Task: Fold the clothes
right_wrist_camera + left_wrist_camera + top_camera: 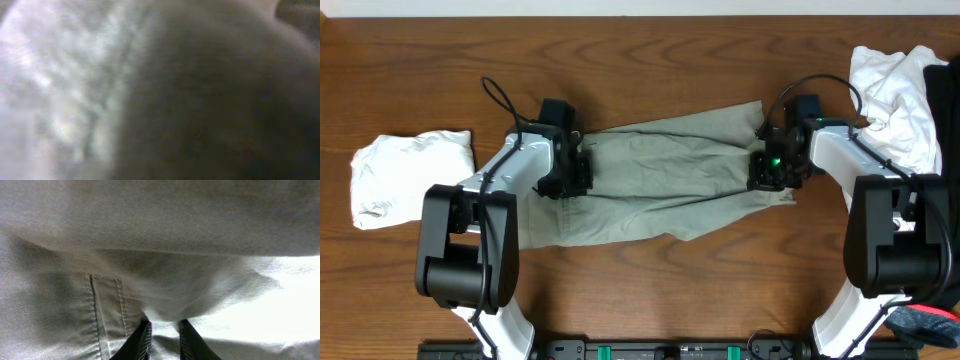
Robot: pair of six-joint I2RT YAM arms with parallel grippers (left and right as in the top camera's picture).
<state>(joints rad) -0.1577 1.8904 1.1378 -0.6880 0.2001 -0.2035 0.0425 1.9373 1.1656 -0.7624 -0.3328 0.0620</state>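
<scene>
Khaki trousers (670, 185) lie spread across the middle of the wooden table, one leg end to the right. My left gripper (578, 176) rests on their left, waist end. In the left wrist view its fingers (143, 341) stand close together over the khaki cloth (165, 240), with nothing pinched between them, beside a belt loop (106, 305). My right gripper (768, 170) is down on the right end, where creases gather toward it. Blurred cloth (100, 90) fills the right wrist view and hides the fingers.
A folded white garment (410, 175) lies at the left of the table. A crumpled white pile (892, 90) with a black garment (944, 100) sits at the back right. Red-trimmed cloth (932, 322) shows at the front right corner. Bare wood (650, 60) lies behind the trousers.
</scene>
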